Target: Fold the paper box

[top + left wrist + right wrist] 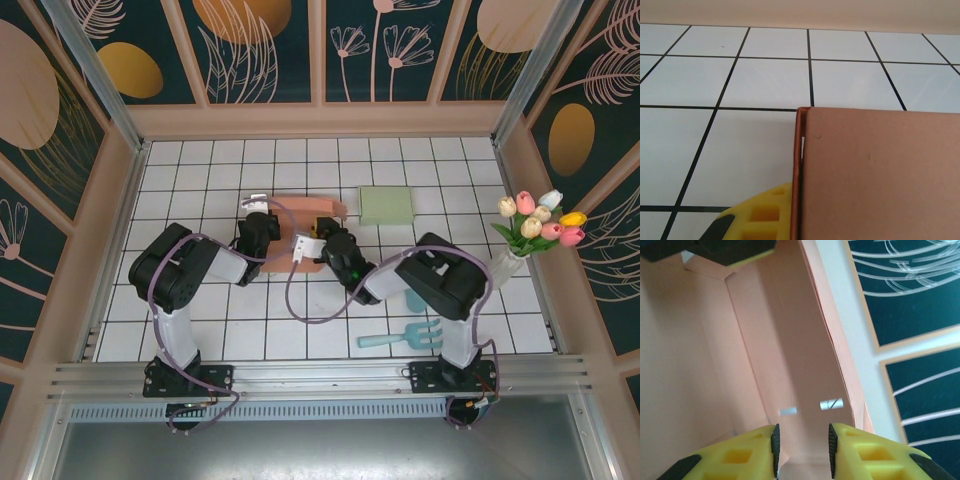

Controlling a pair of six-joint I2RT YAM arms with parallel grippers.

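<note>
The paper box (298, 210), salmon-coloured card, is lying on the tiled table (200, 170) around its middle, a little toward the far edge, with both arms reaching in to it. The left gripper (268, 228) is meeting the box at its left side. In the left wrist view one yellow finger (762, 216) is pressing right against the edge of an upright box panel (880, 175) while the other finger is hiding behind the card, so this pincer is clenching on the box wall. The right gripper (802, 442) is sitting at the right side of the box, pointing into its interior. Its two pads are standing apart with a gap between them, released, gripping nothing, and the pale inner walls (770, 340) are rising ahead of it.

A green pad (387, 206) is lying just to the right of the box. A vase of tulips (537, 222) is standing at the right edge, and a teal fork (403, 339) is lying near the front edge by the right arm's base
</note>
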